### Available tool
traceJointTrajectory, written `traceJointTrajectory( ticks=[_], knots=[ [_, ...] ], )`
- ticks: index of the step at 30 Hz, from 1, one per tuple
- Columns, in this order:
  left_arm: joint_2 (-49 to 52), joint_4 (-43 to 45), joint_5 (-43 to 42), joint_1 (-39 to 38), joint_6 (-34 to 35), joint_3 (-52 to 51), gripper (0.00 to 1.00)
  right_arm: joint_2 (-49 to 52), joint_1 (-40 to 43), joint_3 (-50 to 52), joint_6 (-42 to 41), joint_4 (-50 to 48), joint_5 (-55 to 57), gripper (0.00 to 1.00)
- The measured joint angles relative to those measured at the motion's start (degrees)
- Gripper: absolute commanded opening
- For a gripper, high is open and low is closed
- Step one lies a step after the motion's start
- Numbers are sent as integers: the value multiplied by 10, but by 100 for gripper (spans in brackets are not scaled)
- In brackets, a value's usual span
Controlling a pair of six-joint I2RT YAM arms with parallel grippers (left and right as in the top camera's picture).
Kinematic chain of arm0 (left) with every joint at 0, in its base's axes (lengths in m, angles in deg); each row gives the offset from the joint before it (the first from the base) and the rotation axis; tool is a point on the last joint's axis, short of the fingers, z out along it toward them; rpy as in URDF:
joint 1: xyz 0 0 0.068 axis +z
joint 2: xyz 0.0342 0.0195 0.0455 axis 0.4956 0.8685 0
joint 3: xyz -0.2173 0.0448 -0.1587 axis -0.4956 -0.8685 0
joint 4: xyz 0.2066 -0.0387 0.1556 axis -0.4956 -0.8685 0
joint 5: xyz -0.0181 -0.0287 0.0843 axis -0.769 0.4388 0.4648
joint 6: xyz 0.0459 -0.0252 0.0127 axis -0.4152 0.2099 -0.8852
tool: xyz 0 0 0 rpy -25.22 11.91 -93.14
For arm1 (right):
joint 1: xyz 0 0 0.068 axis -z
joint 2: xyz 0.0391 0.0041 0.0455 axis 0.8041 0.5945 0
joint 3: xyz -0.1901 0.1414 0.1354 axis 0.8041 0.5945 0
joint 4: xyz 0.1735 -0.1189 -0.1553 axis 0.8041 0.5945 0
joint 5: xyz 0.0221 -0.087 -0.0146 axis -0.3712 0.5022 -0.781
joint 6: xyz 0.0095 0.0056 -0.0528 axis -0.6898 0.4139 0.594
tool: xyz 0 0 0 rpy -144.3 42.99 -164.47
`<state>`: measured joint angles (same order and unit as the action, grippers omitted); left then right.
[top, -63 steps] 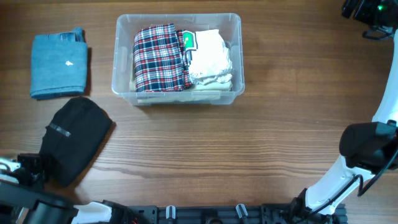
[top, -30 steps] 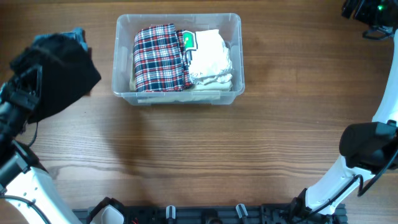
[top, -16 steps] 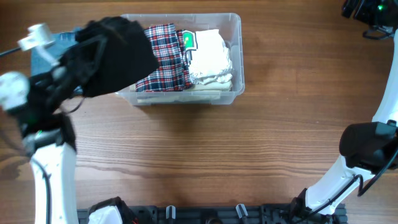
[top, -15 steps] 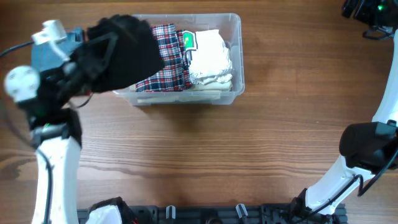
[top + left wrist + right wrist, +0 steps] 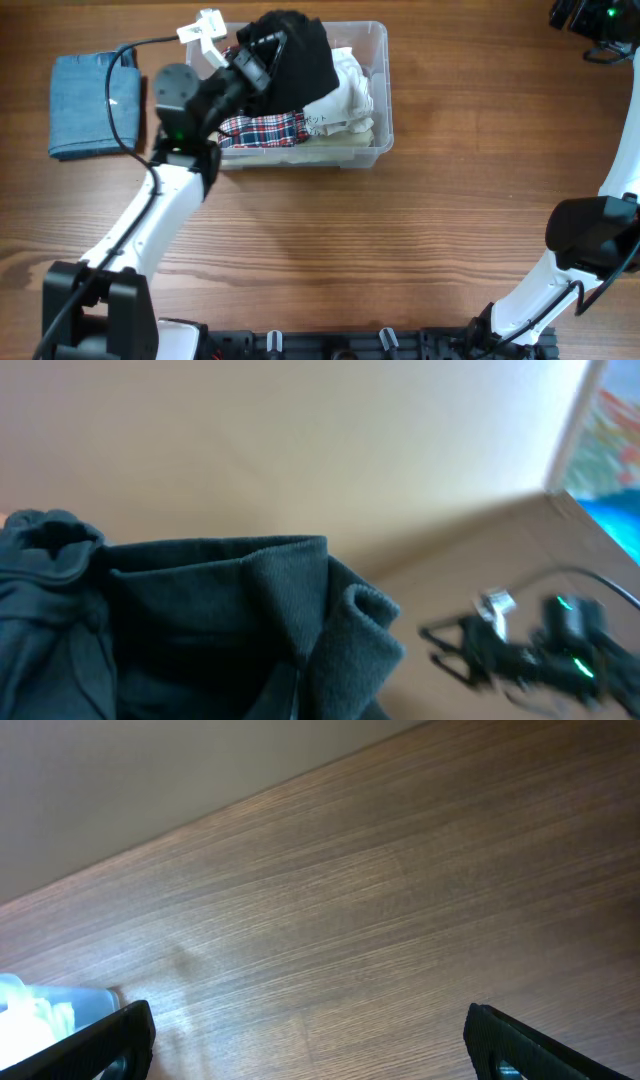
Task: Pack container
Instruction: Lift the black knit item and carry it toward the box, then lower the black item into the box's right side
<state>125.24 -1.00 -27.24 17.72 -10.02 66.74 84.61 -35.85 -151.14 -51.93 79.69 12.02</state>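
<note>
The container (image 5: 384,135) stood on the wooden table (image 5: 420,250), at the far side and a little left of the middle. Inside it, a plaid cloth (image 5: 262,128) lay in the left part and a white cloth (image 5: 348,98) in the right part, the two touching each other.

The left arm reached from the near left corner of the table up to the container. Its left gripper (image 5: 266,50) was above the far left part of the bin and carried a black garment (image 5: 300,65), which hung over the plaid cloth and covered the upper part of it. The fingers were partly hidden by the fabric, so the grip could not be seen directly, but the gripper appeared to be closed on the garment. In the left wrist view, the dark folds filled the lower left and were fairly sharp.

A folded blue cloth (image 5: 95,105) lay on the table to the left of the container, apart from it.

The right gripper (image 5: 310,1040) was well apart from the container, over bare wood near the far right corner of the table. Its fingers (image 5: 125,1028) were spread wide and nothing was between them.
</note>
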Motion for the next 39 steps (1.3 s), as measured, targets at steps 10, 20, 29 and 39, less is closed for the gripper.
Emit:
traceJointTrajectory(
  ticks=[10, 20, 29, 39],
  knots=[
    [0, -14, 537, -222, -11, 18, 4, 0, 0, 0, 0, 0, 0, 100],
    [33, -10, 637, -227, 21, 79, 4, 0, 0, 0, 0, 0, 0, 100],
    [132, -10, 635, -247, 37, 164, 4, 0, 0, 0, 0, 0, 0, 100],
    [165, -19, 635, -274, 44, 192, 4, 0, 0, 0, 0, 0, 0, 100]
  ],
)
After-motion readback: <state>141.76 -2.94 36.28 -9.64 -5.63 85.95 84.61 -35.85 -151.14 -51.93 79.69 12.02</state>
